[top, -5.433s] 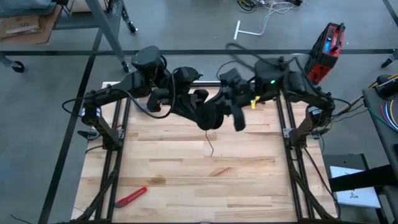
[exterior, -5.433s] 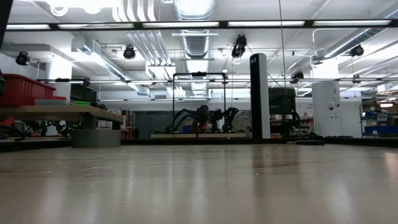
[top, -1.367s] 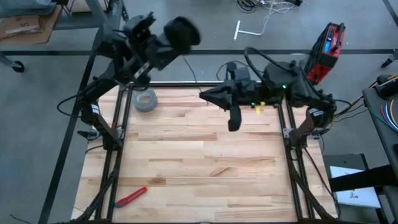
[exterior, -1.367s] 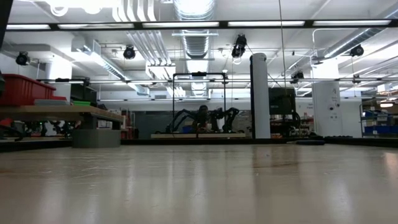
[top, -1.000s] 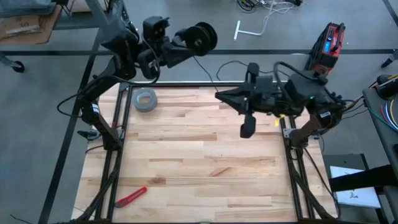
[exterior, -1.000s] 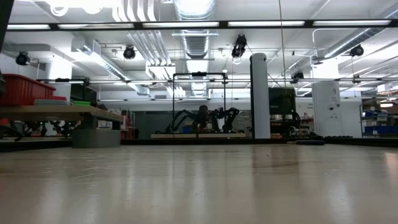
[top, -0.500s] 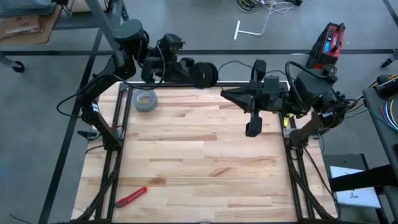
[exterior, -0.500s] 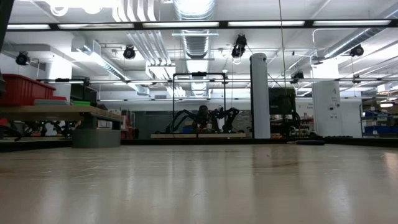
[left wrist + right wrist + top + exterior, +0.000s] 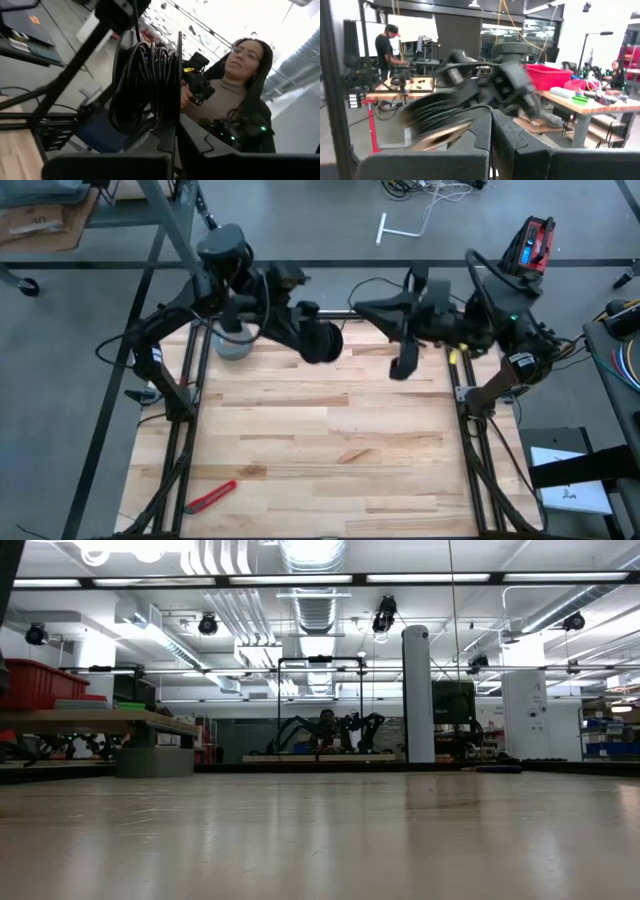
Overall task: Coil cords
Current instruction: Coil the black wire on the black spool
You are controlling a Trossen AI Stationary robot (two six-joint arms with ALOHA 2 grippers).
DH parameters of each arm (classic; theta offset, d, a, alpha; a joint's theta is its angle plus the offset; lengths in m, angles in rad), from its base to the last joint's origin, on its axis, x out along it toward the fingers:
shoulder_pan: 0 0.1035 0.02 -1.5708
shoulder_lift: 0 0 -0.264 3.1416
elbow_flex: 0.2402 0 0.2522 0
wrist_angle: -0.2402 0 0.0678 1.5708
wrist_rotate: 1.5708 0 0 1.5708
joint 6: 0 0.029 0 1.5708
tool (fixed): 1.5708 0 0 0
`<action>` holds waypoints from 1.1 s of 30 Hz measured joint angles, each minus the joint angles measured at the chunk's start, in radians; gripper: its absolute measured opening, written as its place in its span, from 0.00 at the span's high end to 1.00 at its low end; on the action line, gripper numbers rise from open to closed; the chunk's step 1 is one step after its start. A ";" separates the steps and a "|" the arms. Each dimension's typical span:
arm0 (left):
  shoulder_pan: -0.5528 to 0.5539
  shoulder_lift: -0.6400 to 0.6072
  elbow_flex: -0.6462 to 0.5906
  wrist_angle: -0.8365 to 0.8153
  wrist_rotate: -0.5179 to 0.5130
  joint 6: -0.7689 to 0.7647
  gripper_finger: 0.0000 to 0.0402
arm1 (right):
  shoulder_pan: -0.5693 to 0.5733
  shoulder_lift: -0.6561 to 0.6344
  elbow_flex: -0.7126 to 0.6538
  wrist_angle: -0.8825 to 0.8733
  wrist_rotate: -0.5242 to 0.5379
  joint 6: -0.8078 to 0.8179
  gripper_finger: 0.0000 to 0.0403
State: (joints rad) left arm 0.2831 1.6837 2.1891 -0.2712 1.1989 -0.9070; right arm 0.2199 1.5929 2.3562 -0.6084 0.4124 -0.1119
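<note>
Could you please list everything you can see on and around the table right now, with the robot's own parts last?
Reel: one, black, round, wound with cord, held above the table's far middle.
Thin cord: one, black, arcing between the reel and the right gripper.
Tape roll: one, grey, far left of the table, partly under the left arm.
Box cutter: one, red, near left corner.
Table: one, light wood.
Person: one, in the room, in the left wrist view.
Left gripper: dark, holding the reel.
Right gripper: dark, fingers closed, far edge.
</note>
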 joint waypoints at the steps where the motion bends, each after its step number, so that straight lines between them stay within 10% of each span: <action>1: -0.011 0.007 0.000 0.000 0.001 0.006 1.00 | -0.014 0.005 0.000 0.000 -0.021 0.027 1.00; 21: -0.066 0.060 0.002 0.325 -0.008 0.000 1.00 | -0.207 0.079 0.000 -0.009 -0.569 0.410 0.99; 33: -0.059 0.055 0.004 0.563 -0.126 0.123 1.00 | -0.214 0.092 0.000 0.059 -0.685 0.468 0.72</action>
State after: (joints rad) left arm 0.2237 1.7382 2.1931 0.2916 1.0731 -0.7843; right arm 0.0059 1.6845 2.3558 -0.5490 -0.2722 0.3556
